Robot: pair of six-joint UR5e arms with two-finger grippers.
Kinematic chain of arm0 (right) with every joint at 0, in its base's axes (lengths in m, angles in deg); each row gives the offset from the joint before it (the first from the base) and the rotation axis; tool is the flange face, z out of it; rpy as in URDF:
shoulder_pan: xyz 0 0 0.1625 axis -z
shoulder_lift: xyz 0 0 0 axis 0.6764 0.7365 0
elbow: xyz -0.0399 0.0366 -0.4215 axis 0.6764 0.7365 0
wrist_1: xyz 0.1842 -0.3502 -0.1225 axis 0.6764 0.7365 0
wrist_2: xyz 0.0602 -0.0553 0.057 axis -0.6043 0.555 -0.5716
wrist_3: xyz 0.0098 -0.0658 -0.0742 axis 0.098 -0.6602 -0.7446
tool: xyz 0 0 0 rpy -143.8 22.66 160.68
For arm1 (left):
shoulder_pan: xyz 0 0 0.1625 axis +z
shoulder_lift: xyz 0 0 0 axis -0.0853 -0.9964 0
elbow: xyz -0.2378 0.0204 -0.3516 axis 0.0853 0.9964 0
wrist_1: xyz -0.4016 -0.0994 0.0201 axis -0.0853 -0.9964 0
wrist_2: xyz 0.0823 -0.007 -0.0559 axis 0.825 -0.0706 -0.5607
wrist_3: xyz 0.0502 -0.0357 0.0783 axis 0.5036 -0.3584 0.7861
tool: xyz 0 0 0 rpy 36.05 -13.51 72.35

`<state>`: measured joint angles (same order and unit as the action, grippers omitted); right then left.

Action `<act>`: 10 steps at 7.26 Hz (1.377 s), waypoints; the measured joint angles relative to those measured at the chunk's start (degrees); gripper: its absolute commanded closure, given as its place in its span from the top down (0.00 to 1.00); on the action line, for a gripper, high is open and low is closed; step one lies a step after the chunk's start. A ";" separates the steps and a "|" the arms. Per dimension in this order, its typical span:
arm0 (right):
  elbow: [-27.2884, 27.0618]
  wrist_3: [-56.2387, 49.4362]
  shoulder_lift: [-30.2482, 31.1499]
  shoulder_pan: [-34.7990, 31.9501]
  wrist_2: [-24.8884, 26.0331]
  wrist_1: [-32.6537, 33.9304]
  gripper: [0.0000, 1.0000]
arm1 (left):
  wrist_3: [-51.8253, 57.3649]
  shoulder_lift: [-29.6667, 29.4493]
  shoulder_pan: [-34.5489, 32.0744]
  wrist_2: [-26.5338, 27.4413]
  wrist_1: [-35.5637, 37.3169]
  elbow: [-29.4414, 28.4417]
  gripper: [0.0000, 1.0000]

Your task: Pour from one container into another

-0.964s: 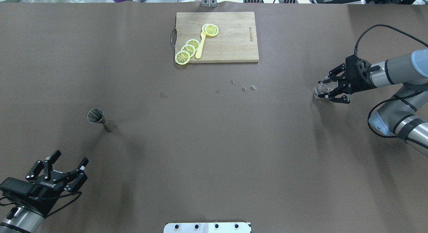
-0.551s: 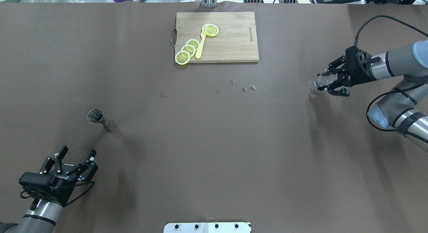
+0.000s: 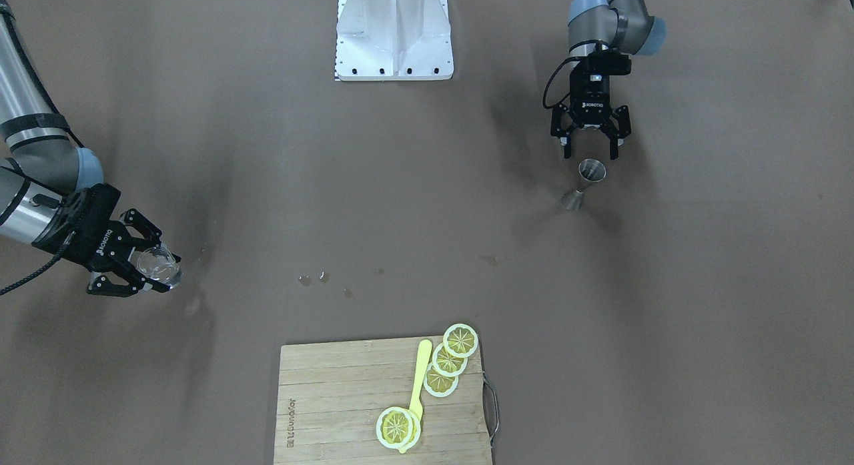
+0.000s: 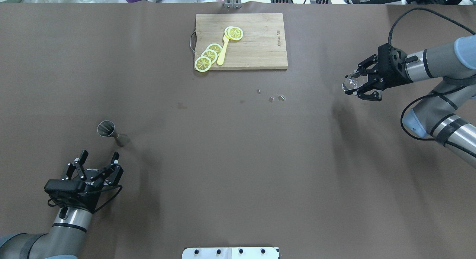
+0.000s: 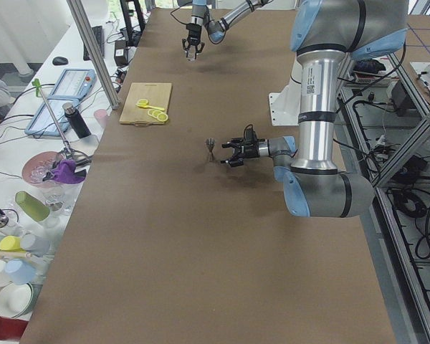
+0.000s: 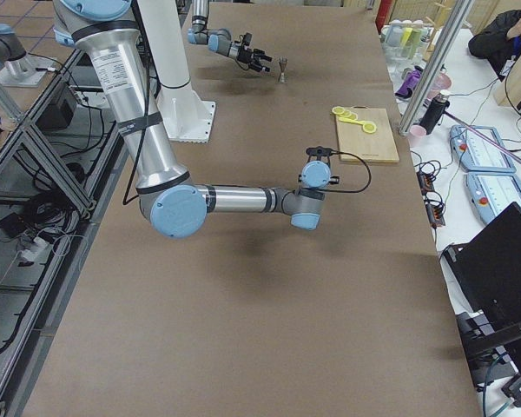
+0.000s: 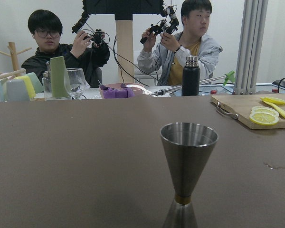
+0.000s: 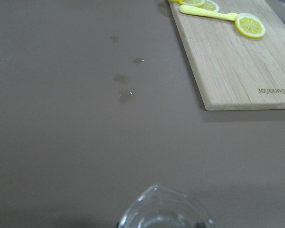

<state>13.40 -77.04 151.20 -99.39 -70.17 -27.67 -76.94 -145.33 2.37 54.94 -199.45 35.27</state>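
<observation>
A steel jigger (image 4: 106, 128) stands upright on the brown table at the left, and fills the middle of the left wrist view (image 7: 188, 161). My left gripper (image 4: 100, 155) is open, level with the table, a short way in front of the jigger and pointed at it, not touching. At the right, my right gripper (image 4: 352, 85) is shut on a small clear glass pouring cup (image 4: 350, 83), held off the table. The cup's spouted rim (image 8: 165, 214) shows at the bottom of the right wrist view. I cannot tell what is inside it.
A wooden cutting board (image 4: 260, 47) with lemon slices (image 4: 208, 54) and a yellow utensil (image 4: 223, 52) lies at the far middle. Small wet spots (image 4: 277, 98) mark the table near it. Operators and cups sit beyond the far edge.
My left gripper has swung forward and right, closing in on the jigger. My right gripper has carried the glass cup up off the table and slightly farther away.
</observation>
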 measured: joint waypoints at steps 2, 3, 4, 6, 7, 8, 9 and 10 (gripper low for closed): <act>-0.44 2.59 -2.24 0.24 -0.61 0.43 0.00 | -0.09 -3.08 -3.58 -0.01 1.85 -2.22 0.91; -1.20 4.08 -2.79 0.59 -0.68 0.59 0.00 | -0.14 -4.12 -4.71 -0.16 2.13 -2.98 0.89; -2.35 5.23 -3.01 1.02 -0.71 0.75 0.00 | -0.19 -5.05 -5.45 -0.46 2.23 -3.60 0.85; -5.32 5.94 -3.26 1.78 -0.66 3.31 0.00 | -0.20 -6.38 -5.86 -1.35 2.30 -4.45 0.77; -7.31 5.96 -3.46 2.14 -0.68 5.87 0.00 | -0.19 -6.61 -5.87 -2.08 2.34 -4.68 0.71; -9.31 5.97 -3.55 2.39 -0.75 8.29 0.00 | -0.18 -6.70 -5.83 -2.46 2.36 -4.82 0.63; -10.65 5.97 -3.56 2.58 -0.79 9.79 0.00 | -0.18 -6.72 -5.79 -2.62 2.36 -4.97 0.51; -11.23 5.96 -3.55 2.85 -0.80 10.48 0.00 | -0.18 -6.76 -5.75 -2.68 2.37 -5.09 0.31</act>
<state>2.17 -71.08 147.65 -96.54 -70.97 -17.19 -77.12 -152.09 -3.38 52.26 -197.08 30.18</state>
